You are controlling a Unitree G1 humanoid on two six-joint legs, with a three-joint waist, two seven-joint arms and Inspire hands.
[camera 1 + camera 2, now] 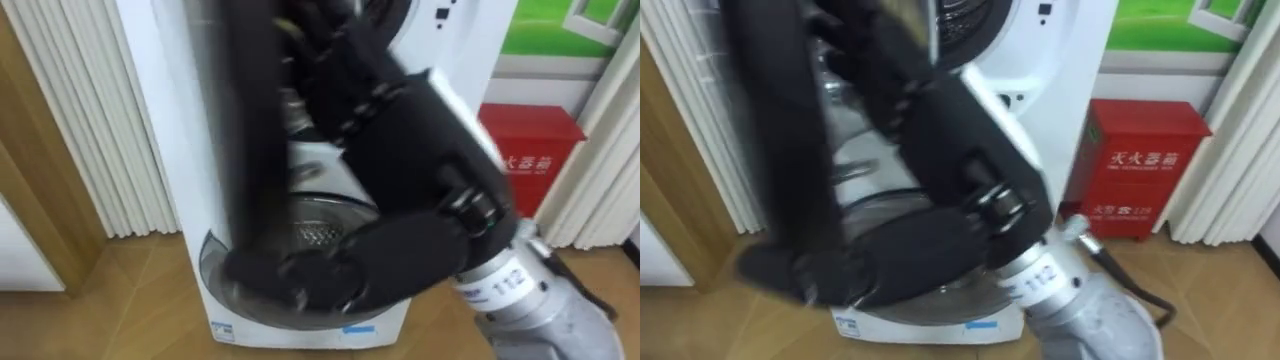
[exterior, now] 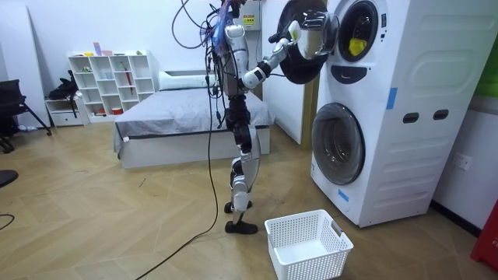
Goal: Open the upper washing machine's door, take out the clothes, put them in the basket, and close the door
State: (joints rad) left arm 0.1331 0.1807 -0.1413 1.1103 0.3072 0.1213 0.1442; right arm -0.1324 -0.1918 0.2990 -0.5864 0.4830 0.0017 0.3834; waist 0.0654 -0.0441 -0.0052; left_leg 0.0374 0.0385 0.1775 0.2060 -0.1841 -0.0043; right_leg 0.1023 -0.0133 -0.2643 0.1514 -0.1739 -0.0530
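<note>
1. Left eye view: the right robot hand [image 1: 395,130], black and blurred, is raised before the white washing machine [image 1: 180,100]; I cannot tell whether its fingers are open or closed.
2. Room view: the robot stands on the wooden floor [image 2: 117,218] at the open upper door [image 2: 299,70]. Yellow clothes [image 2: 355,43] lie inside the upper drum. A white basket [image 2: 315,263] sits near its feet.
3. Right eye view: a red cabinet [image 1: 1140,160] stands beside the machine.

Robot stands mid-frame, facing stacked machines [image 2: 405,117] at right. Right hand [image 2: 297,35] raised to the upper door [image 2: 302,68] (swung open). Yellow cloth [image 2: 355,45] in top drum. White basket [image 2: 307,245] on floor, lower centre. Bed [image 2: 179,117] behind.
</note>
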